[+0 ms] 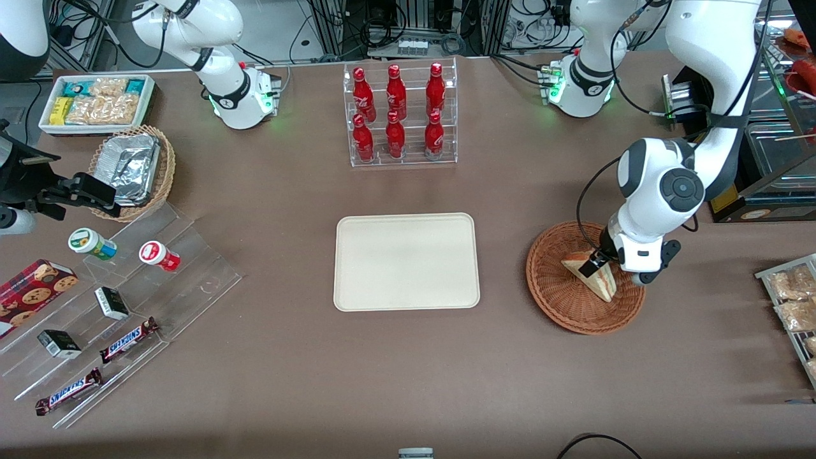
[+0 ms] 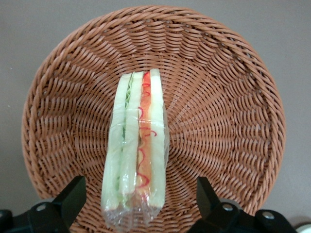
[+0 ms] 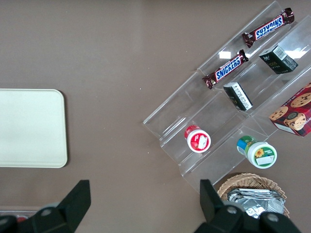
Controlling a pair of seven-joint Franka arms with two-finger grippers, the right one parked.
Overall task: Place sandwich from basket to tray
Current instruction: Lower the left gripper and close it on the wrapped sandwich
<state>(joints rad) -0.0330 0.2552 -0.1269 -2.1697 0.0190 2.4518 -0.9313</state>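
Observation:
The sandwich is a plastic-wrapped wedge that stands on edge in the reddish-brown wicker basket toward the working arm's end of the table. In the left wrist view the sandwich shows its red, orange and green layers, with the basket around it. My left gripper hangs low over the basket, open, with one finger on each side of the sandwich and a gap to it on both sides. The gripper holds nothing. The cream tray lies at the table's middle and is bare; it also shows in the right wrist view.
A clear rack of red bottles stands farther from the front camera than the tray. Toward the parked arm's end are a stepped acrylic shelf with snacks, a tan basket with foil containers and a white snack box. Wrapped pastries lie at the working arm's end.

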